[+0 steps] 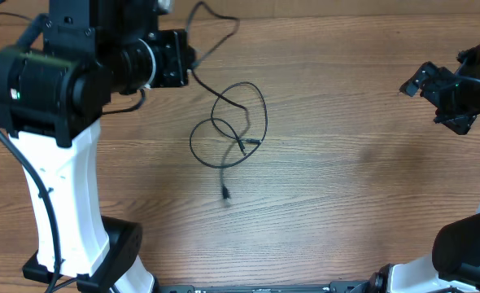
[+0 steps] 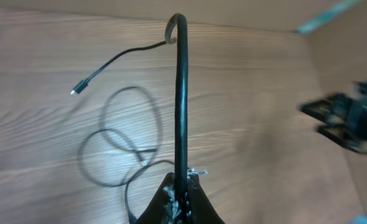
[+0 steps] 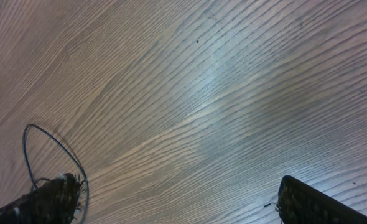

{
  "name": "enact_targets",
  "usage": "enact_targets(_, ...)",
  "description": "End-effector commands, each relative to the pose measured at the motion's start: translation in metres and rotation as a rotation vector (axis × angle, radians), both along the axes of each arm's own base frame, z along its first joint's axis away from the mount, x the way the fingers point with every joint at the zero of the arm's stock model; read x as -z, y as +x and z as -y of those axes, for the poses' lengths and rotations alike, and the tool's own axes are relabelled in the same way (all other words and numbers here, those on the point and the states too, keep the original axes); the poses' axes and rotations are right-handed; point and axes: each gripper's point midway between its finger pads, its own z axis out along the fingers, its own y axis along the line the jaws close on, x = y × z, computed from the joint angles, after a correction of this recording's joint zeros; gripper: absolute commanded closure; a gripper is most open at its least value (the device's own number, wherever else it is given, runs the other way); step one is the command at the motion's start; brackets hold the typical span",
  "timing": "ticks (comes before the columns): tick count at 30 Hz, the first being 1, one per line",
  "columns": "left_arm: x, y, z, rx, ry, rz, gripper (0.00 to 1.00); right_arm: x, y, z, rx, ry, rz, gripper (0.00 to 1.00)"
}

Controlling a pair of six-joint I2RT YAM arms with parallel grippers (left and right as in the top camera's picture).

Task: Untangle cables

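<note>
My left gripper is at the table's back left, shut on a thin black cable that arcs above it. In the left wrist view this cable rises straight from the shut jaws, bends at the top and ends in a small plug. A second black cable lies in loose overlapping loops on the table's middle, with both plug ends close together within the loops. Its loops also show in the left wrist view. My right gripper is open and empty at the far right, away from both cables.
The wooden table fills all views. The left arm's white base stands at the front left and the right arm's base at the front right. A thin dark loop shows by one right finger; I cannot tell what it is.
</note>
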Motion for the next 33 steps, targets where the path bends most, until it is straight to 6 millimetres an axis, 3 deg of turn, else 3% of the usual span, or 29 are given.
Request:
enact_targets(1, 0.005, 0.006, -0.036, -0.126, 0.054, -0.008, 0.96, 0.0, 0.001, 0.0, -0.005, -0.002, 0.003, 0.0)
enact_targets(4, 0.022, 0.015, -0.061, -0.204, 0.089, -0.063, 0.96, 0.0, 0.001, 0.0, -0.005, -0.002, 0.002, 0.0)
enact_targets(5, 0.034, 0.019, -0.079, -0.259, 0.122, -0.099, 0.96, 0.0, 0.001, 0.0, -0.005, -0.002, 0.003, 0.0)
enact_targets(8, 0.059, 0.023, -0.105, -0.304, 0.197, -0.169, 0.96, 0.0, 0.001, 0.0, -0.005, -0.002, 0.003, 0.0)
enact_targets(16, 0.115, 0.019, -0.138, -0.406, 0.289, -0.364, 0.96, 0.0, 0.001, 0.0, -0.005, -0.002, 0.003, 0.0)
enact_targets(22, 0.14, 0.018, -0.189, -0.598, 0.365, -0.436, 0.96, 0.0, 0.001, 0.0, -0.005, -0.002, 0.003, 0.0)
enact_targets(33, 0.188, 0.03, -0.275, -0.926, 0.245, -0.47, 0.96, 0.0, 0.001, 0.0, -0.005, -0.002, 0.003, 0.0)
